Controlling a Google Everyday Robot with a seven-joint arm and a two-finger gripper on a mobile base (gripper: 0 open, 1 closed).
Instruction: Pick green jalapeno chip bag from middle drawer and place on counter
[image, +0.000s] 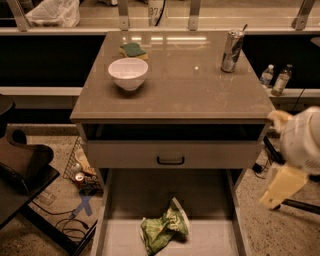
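Observation:
The green jalapeno chip bag (162, 227) lies crumpled on the pale floor of the open middle drawer (125, 240), near its middle. The counter (175, 90) is the glossy grey-brown top above it. My arm comes in blurred at the right edge, and its cream end with the gripper (281, 187) hangs beside the cabinet's right side. It is just above counter height, well to the right of the bag and above it. Nothing is seen in the gripper.
On the counter stand a white bowl (128, 73), a green-and-yellow sponge (133, 49) and a metal can (231, 50). A grey drawer front with a black handle (170, 160) sits above the open drawer. Bottles (275, 80) stand at the right, a dark chair (20, 165) and floor clutter (82, 175) at the left.

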